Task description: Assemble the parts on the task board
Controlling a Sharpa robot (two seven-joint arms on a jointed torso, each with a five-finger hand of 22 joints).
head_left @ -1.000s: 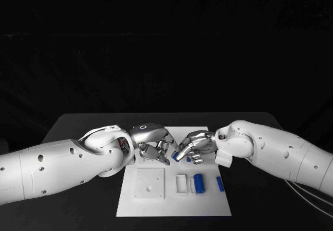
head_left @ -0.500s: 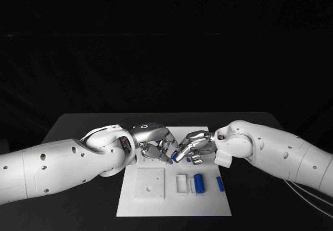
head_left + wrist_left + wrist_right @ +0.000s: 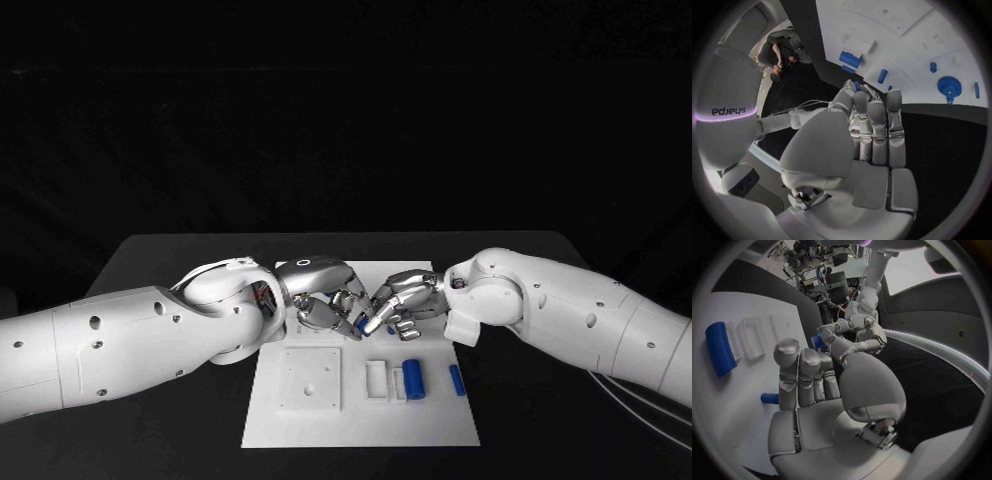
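The white task board [image 3: 361,420] lies in the middle of the black table. My right hand [image 3: 405,303] hovers over its far part and pinches a small blue part [image 3: 364,323] at its thumb tip; the right wrist view shows that part [image 3: 819,342] too. My left hand [image 3: 323,296] hangs right beside it, fingers [image 3: 874,131] curled toward the thumb, their tips close to the blue part. I cannot tell whether they touch it. A blue block [image 3: 414,380] sits beside a white holder nearer on the board, with a blue peg [image 3: 457,381] to its right.
A white recessed plate [image 3: 313,380] sits on the board's left half. In the left wrist view a blue gear [image 3: 949,86] and several small blue pieces [image 3: 849,59] lie on the board beyond the fingertips. Black table [image 3: 173,260] surrounds the board.
The two hands have drawn slightly closer together over the far part of the board. The small blue part stays at the right hand's fingertips.
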